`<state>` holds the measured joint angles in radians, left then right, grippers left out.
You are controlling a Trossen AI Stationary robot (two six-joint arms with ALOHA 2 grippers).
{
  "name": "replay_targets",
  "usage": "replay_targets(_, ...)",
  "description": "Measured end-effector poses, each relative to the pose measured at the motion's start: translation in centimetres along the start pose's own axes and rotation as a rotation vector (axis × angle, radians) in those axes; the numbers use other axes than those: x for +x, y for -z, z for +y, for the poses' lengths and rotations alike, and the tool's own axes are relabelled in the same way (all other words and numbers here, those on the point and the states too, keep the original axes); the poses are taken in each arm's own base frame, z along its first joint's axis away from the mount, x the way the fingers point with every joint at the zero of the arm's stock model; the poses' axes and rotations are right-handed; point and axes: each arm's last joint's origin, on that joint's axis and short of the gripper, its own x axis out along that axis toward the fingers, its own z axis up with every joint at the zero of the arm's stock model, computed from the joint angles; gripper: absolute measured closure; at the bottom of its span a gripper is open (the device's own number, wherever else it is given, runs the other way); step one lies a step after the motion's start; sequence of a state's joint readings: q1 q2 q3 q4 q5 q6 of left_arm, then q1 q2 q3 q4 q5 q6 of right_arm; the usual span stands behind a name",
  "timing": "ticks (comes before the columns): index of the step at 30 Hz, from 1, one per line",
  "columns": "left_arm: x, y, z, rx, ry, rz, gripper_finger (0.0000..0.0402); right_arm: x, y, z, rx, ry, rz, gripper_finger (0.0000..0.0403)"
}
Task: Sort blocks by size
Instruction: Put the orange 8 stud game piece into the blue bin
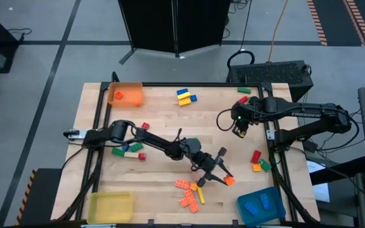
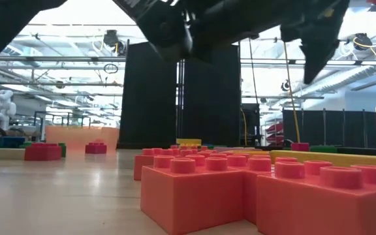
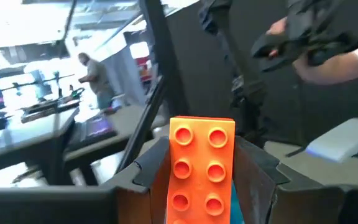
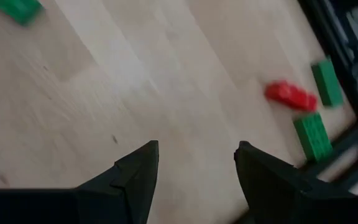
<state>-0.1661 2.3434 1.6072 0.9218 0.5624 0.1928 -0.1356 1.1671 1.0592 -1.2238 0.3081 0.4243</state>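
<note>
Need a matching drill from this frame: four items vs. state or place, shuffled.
Items:
1. left pincer
2. right pincer
3. orange tray
4. blue tray

States/places:
A. table's far left corner, one block inside
B. open, nothing between its fingers
C. table's near right corner, blue blocks inside
D. shut on an orange block

Pairs: 1-D, 2-B, 3-A, 4-C
</note>
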Motion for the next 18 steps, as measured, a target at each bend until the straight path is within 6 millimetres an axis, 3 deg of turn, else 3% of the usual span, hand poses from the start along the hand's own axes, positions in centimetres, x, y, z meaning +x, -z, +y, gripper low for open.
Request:
replay_targets(5,0.6,0.1,1.2,-0.024,0.129,-0.06,0.0262,0.0,0.7,-0.3,0.029,0.034,0.07,0.0198)
replay_targets(10,0.9,1.2,3.1,-0.106,0.107,-0.071,0.0262,0.0,0.8,-0.4,0.035,0.039,0.081,0.0198)
replay_targets(18,0.3,2.6,4.3,-0.22,0.072,0.025,0.0262,-0.2,1.0,0.0,0.081,0.038,0.077,0.0197)
